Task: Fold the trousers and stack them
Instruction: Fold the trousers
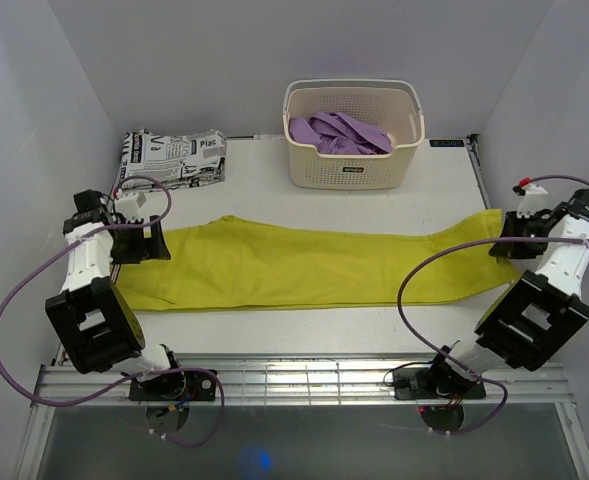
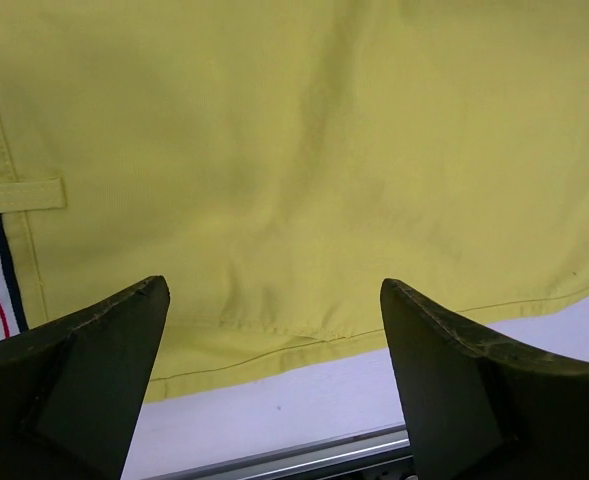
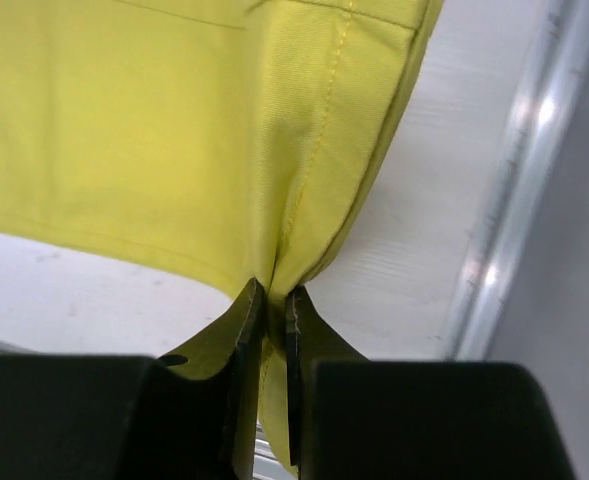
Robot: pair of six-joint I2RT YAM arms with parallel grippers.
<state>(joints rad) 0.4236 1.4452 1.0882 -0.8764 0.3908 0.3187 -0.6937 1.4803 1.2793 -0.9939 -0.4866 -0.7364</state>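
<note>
Now your right gripper pinches one end of the trousers (tight on the edge). Your left gripper gapes wide over the other end. They lie flat across the table.

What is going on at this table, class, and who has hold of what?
Two robot arms are working on the yellow trousers, laid out long and flat across the table. The right claw is shut on the cloth at the leg end. The left claw hangs open above the waistband end, holding nothing. The trousers are not yet folded end to end. A purple garment sits in the white basket behind.
</note>
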